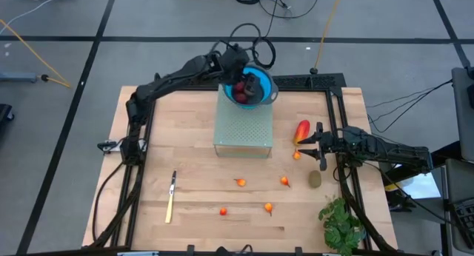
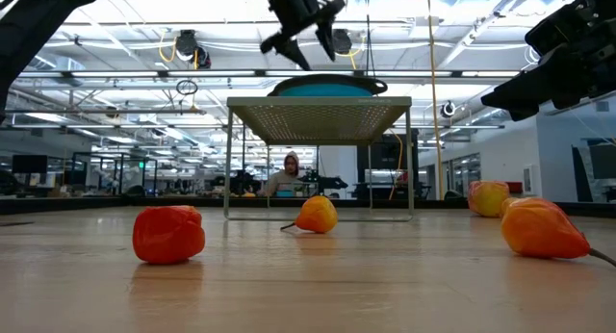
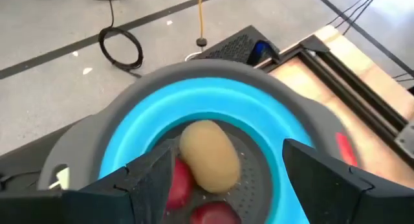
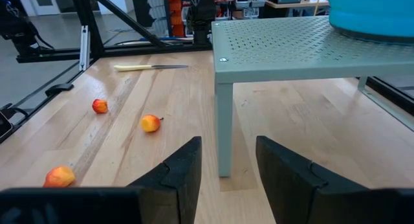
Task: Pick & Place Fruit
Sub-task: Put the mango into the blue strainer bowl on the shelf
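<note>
From above, the left tool (image 1: pixel 250 84) hangs over the blue bowl (image 1: pixel 261 98) on the perforated stand (image 1: pixel 243 130), with dark red fruit (image 1: pixel 241 93) under it; the right tool (image 1: pixel 307 141) waits well above the bench (image 1: pixel 200 189) and the long red-and-yellow piece (image 1: pixel 302 130), with a brownish oval (image 1: pixel 315 180) and 4 small orange pieces (image 1: pixel 268 208) farther off. The risk I see is the right tool nudging that long piece and rolling it away if the tool comes down. At bench height, the left tool (image 2: pixel 310 35) sits above the bowl (image 2: pixel 327 86), fingers spread and empty; orange pieces (image 2: pixel 317 215) lie on the bench in front. From the left wrist, the fingers (image 3: pixel 145 182) stand wide apart, touching nothing, and a tan oval (image 3: pixel 208 154) lies free in the bowl (image 3: pixel 129 133) beneath them, among red ones (image 3: pixel 178 184). If the arm lifts carelessly, a finger could catch the rim and tip the bowl. From the right wrist, the fingers (image 4: pixel 184 169) stand partly apart, gripping nothing, facing the stand (image 4: pixel 284 49).
</note>
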